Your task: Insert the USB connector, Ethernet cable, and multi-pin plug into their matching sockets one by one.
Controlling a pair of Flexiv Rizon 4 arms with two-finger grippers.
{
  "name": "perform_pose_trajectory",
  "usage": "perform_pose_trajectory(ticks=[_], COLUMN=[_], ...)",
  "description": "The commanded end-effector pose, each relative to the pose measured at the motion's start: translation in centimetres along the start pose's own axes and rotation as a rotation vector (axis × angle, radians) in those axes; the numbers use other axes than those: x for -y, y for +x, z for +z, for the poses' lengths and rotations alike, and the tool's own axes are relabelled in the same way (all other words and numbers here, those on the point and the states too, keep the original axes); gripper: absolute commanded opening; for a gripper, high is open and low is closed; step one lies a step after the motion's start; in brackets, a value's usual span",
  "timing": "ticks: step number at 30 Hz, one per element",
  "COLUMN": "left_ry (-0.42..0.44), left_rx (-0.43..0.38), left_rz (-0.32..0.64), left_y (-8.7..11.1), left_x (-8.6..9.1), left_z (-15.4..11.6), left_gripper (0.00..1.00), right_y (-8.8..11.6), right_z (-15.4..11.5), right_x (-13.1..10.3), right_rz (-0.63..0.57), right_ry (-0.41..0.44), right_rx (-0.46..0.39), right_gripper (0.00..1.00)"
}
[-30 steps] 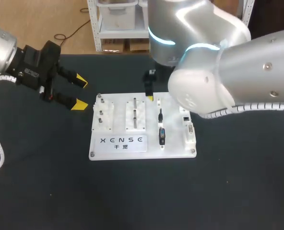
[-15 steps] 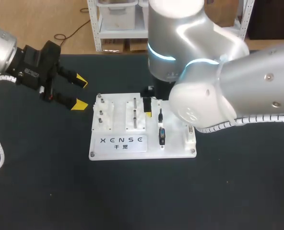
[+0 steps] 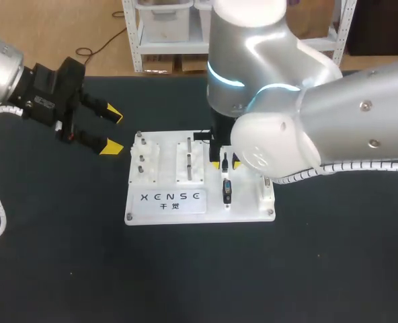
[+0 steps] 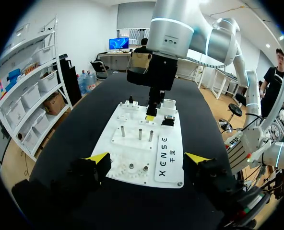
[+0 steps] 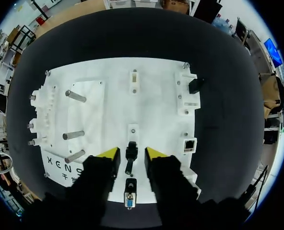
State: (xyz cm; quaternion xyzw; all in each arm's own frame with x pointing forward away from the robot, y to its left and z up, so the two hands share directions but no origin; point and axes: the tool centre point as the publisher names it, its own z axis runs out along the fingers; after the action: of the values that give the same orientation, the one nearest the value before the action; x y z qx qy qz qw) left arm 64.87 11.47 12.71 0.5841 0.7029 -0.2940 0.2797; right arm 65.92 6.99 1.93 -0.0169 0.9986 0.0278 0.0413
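The small black connector (image 5: 131, 152), the USB one by my guess, stands in its holder on the white board (image 5: 151, 96), with the multi-pin plug (image 5: 129, 200) just beside it. Over the last second my right gripper (image 5: 132, 153) has come from the board's far edge to straddle that connector. Its fingers are a little apart, one on each side, with a gap showing, so nothing is held yet. Closing looks like the next step. My left gripper (image 3: 111, 130) has not moved, hanging wide open off the board's left corner.
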Motion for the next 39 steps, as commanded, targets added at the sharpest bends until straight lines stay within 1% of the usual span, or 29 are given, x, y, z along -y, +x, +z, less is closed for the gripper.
perform_pose_trajectory(ticks=[1, 2, 8, 14, 18, 30, 35, 39], left_ry=[-0.001, -0.001, -0.001, -0.001, -0.001, -0.001, -0.001, -0.001], left_rx=[0.004, 0.004, 0.004, 0.004, 0.004, 0.004, 0.004, 0.004], left_rz=[0.003, 0.003, 0.003, 0.003, 0.003, 0.003, 0.003, 0.003], left_y=[0.1, 0.1, 0.1, 0.1, 0.1, 0.1, 0.1, 0.1], left_x=[0.0, 0.0, 0.0, 0.0, 0.0, 0.0, 0.0, 0.0], left_z=[0.0, 0.0, 0.0, 0.0, 0.0, 0.0, 0.0, 0.0], left_gripper=[1.00, 1.00, 1.00, 1.00, 1.00, 1.00, 1.00, 1.00], right_y=[0.0, 0.0, 0.1, 0.1, 0.2, 0.7, 0.7, 0.7], right_z=[0.0, 0.0, -0.6, -2.9, -4.1, -3.3, -2.8, -2.4], right_x=[-0.2, -0.3, 0.0, 0.5, 1.5, 6.3, 7.2, 7.4], right_rz=[-0.002, -0.003, -0.011, -0.015, -0.002, 0.069, 0.090, 0.098], right_ry=[0.002, 0.001, -0.006, -0.024, -0.024, 0.054, 0.068, 0.070], right_rx=[-0.002, -0.001, 0.017, 0.082, 0.114, 0.108, 0.101, 0.096], right_gripper=[0.07, 0.00, 0.00, 0.00, 0.00, 0.00, 0.00, 0.00])
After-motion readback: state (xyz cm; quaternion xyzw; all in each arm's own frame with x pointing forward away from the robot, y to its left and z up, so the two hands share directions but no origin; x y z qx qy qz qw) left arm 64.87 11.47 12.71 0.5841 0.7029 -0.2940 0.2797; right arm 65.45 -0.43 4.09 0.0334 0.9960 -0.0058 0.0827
